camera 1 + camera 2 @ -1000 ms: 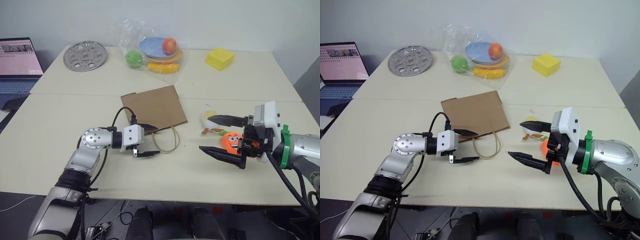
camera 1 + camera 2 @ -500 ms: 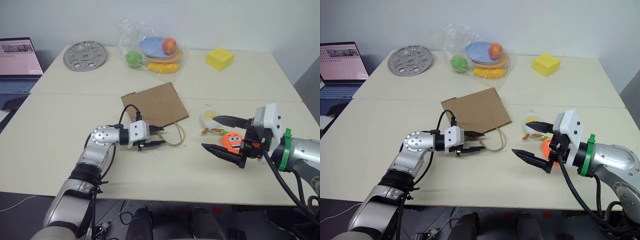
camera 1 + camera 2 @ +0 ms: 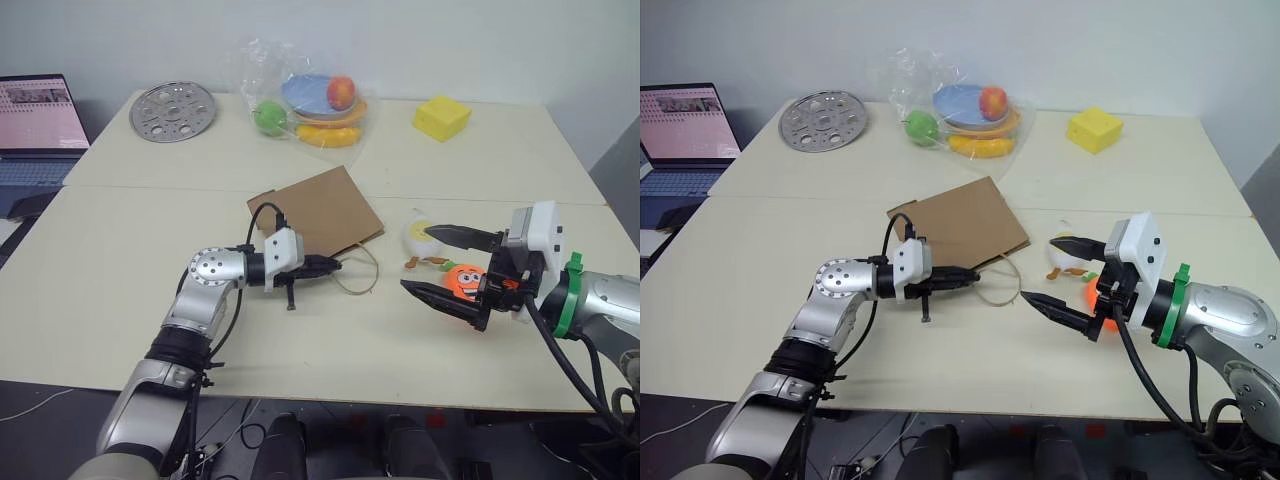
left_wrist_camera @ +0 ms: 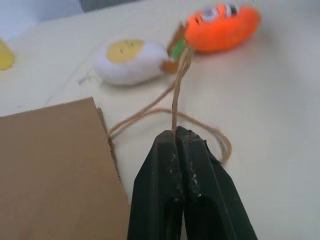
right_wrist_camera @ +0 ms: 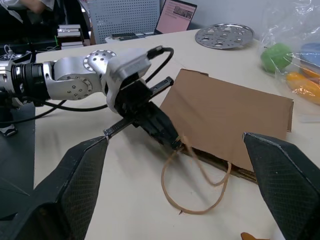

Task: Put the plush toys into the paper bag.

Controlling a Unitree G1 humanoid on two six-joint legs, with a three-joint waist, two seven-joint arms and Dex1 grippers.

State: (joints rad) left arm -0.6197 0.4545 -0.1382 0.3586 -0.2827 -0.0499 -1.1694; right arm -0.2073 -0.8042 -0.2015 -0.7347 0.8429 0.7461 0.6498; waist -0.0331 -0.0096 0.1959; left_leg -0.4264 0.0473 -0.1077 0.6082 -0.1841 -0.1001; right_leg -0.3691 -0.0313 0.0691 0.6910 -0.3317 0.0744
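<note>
So the surface (image 3: 120, 290) is two pale tabletops pushed together. The bag (image 3: 316, 212) lies flat just past the left end effector (image 3: 335, 265), cord loops trailing toward the right end effector (image 3: 430, 262). The egg (image 3: 417, 234) and carrot (image 3: 463, 281) sit right by the right one. Well beyond both, along the far edge: a perforated metal disc (image 3: 172, 98), wrapped fruit (image 3: 312, 108) and a yellow block (image 3: 442, 117).
</note>
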